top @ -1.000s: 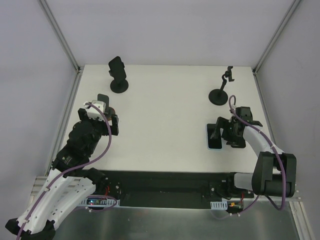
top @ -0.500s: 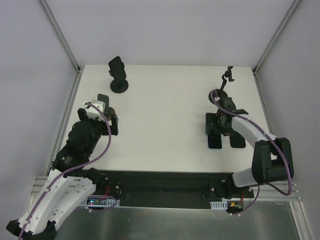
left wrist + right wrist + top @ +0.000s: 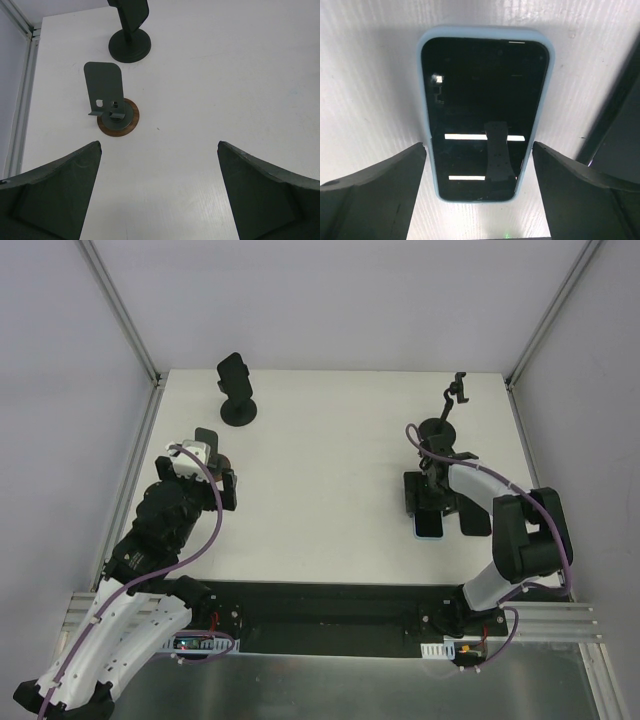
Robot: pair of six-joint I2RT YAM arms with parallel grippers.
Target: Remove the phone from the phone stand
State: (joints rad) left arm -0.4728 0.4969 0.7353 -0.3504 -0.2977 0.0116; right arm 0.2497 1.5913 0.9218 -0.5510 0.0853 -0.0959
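One phone (image 3: pixel 484 112), blue case, flat on table (image 3: pixel 330 470), lower right of top view, apart from stand (image 3: pixel 437 432). Right gripper (image 3: pixel 479 147) above it, jaws wide, empty; left gripper (image 3: pixel 159 150) likewise. Risk: a descending finger clips the case and skids phone.

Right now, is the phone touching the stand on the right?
Apart. The right wrist view shows the whole phone flat on the table, white surface around its edges; the top view puts the stand farther back.
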